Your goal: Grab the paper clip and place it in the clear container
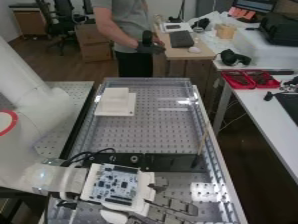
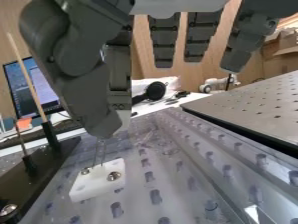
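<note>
At the bench's near end, the hand (image 1: 171,204) is reaching out past the circuit board (image 1: 114,183) mounted on the arm. In the wrist view its thumb and one finger are coming together at the tips, narrowly pinching the paper clip (image 2: 100,152), while the other fingers are hanging fairly straight. The clip is standing upright, its lower end at a small white block (image 2: 93,186) between two screws. Beyond the hand, a black bar (image 1: 171,161) is lying across the perforated plate (image 1: 143,131), with a thin wooden stick (image 1: 202,142) standing tilted at it. Clear walls (image 1: 198,97) are edging the plate. Farther along, a stepped white piece (image 1: 114,105) is lying flat. Farther still, red trays (image 1: 247,79) are resting on a white table (image 1: 267,107), with black headphones (image 1: 234,58) lying beyond them.
</note>
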{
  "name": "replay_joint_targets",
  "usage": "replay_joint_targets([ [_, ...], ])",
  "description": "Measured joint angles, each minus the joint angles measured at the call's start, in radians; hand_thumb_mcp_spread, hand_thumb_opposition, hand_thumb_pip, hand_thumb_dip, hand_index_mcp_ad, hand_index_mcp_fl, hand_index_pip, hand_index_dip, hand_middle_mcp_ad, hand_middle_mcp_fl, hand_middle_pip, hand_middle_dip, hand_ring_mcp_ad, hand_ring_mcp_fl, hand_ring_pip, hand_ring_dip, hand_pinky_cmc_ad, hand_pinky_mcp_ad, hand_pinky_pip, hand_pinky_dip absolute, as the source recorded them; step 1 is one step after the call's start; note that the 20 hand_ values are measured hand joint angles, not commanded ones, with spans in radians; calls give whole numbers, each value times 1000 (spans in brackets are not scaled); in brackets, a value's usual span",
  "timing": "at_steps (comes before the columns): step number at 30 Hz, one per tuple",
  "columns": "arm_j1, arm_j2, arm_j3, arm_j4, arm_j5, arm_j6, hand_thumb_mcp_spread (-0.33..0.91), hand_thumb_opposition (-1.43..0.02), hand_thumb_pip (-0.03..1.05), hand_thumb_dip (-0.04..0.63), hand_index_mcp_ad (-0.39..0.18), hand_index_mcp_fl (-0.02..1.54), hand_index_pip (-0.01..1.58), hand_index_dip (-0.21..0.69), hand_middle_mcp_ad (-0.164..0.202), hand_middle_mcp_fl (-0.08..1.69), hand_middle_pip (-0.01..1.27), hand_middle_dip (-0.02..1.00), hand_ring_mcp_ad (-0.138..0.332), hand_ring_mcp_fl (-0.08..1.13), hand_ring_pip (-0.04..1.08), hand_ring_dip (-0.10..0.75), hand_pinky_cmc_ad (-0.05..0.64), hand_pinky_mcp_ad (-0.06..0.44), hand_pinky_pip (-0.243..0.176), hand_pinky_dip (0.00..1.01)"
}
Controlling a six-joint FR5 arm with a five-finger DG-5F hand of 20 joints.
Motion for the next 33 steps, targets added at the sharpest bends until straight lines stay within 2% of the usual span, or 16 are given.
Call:
replay_joint_targets([
  [5, -1, 2, -1, -1, -3, 4, 456, -845, 792, 271, -220, 274, 1529, 24, 93, 24, 127, 171, 134, 0, 91, 87, 333, 278, -91, 290],
  [10, 0, 6, -1, -8, -5, 10, 454, -845, 796, 302, -222, 272, 1524, 17, 93, 24, 127, 171, 126, 0, 87, 87, 323, 278, -91, 290],
  [33, 7, 10, -12, -23, 11, 15, 414, -820, 792, 293, -222, 220, 1545, 16, 91, 7, 127, 171, 124, 0, 98, 87, 312, 265, -91, 354],
])
